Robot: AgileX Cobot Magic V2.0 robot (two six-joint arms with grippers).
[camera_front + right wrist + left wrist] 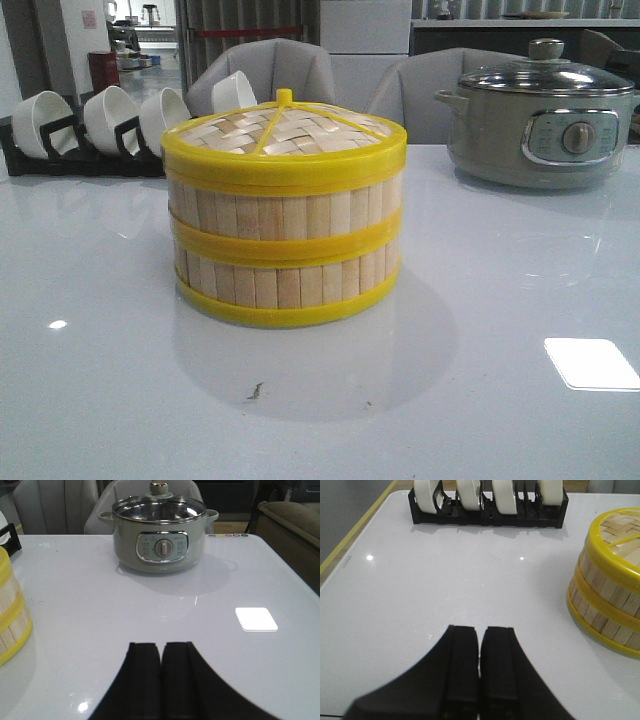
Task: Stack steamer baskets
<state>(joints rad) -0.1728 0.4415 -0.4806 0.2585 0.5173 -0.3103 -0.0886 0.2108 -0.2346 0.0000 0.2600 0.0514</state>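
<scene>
Two steamer baskets (285, 235) stand stacked one on the other in the middle of the table, with a woven lid (285, 130) that has a yellow rim and knob on top. The stack shows at the edge of the left wrist view as steamer baskets (607, 595) and of the right wrist view as steamer baskets (11, 615). My left gripper (481, 629) is shut with nothing held, above bare table left of the stack. My right gripper (160, 645) is shut and empty too, right of the stack. Neither gripper appears in the front view.
A black rack (80, 150) with white bowls (110, 115) stands at the back left. A grey-green electric pot (545, 125) with a glass lid stands at the back right. Grey chairs (300, 70) sit behind the white table (500, 300).
</scene>
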